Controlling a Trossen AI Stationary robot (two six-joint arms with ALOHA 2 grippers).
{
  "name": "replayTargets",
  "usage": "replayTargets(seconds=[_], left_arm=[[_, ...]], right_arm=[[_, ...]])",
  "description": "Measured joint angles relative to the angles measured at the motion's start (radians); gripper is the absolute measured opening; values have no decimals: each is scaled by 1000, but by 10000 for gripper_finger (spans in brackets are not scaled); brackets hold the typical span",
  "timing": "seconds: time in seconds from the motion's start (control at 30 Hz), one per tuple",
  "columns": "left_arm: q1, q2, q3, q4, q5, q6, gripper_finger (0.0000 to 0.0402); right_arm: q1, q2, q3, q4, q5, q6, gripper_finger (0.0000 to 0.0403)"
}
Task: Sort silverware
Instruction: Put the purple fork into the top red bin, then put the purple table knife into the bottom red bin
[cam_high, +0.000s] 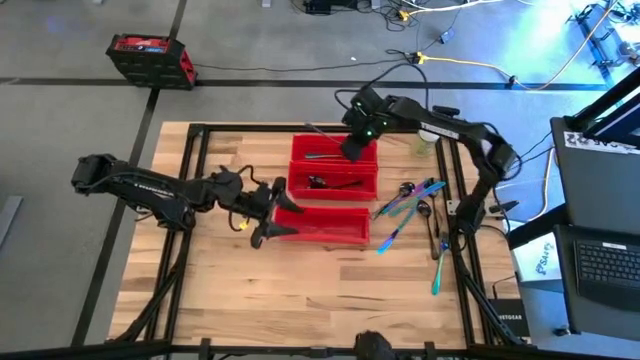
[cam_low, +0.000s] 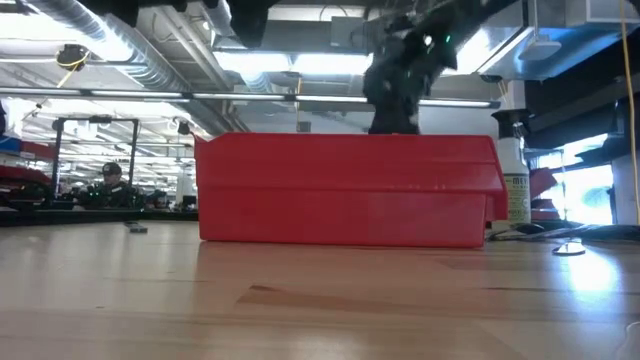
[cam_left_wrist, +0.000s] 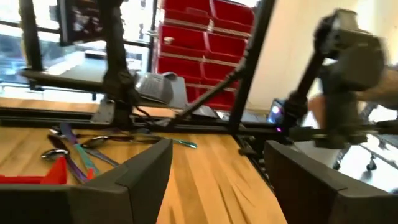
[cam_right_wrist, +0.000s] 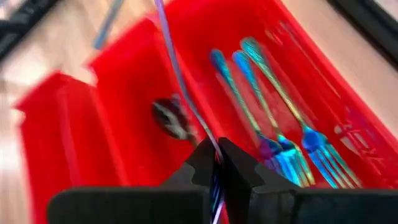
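- The right gripper (cam_right_wrist: 217, 163), jaws clamped on a slim utensil (cam_right_wrist: 180, 81), is hanging over the far red bin (cam_high: 335, 150); a tilted release risks mis-sorting it among the forks (cam_right_wrist: 280, 143).
- The left gripper (cam_high: 268, 212), jaws apart, is held well above the near bin (cam_high: 325, 225), clear of nudging it along the counter (cam_high: 280, 290).

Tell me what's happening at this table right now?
Two robot arms are sorting silverware into three red bins. The right gripper is shut on a slim iridescent utensil, holding it above the bins, next to the one that already has three forks in it. The left gripper is open and holds nothing, high above the left end of the nearest bin. A loose pile of silverware waits unsorted on the table, to the right of the bins.
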Motion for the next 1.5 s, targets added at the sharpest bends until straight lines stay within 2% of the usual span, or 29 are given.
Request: replayTargets(seconds=[0.2,0.37,0.47,0.63,0.73,0.97,1.27,1.37,1.5], left_arm=[[-12,2,0,-28,0,-6,241],[-12,3,0,-54,-21,-26,241],[-12,3,0,-54,-34,-26,241],[-12,3,0,-59,-55,-26,241],[-12,3,0,-62,-69,-26,241],[-12,3,0,-74,-71,-26,241],[-12,4,0,-75,-73,-27,241],[-12,3,0,-74,-73,-26,241],[-12,3,0,-88,-76,-19,241]], right_arm=[[-53,97,49,-73,-20,-161,0],[-59,155,165,-213,86,-318,0],[-54,159,224,-252,114,-422,0],[-12,163,245,-295,157,-581,0],[18,167,247,-300,221,-627,0],[33,171,246,-304,308,-610,1],[33,171,246,-301,318,-537,5],[33,171,246,-291,324,-516,28],[33,171,246,-272,338,-460,79]])
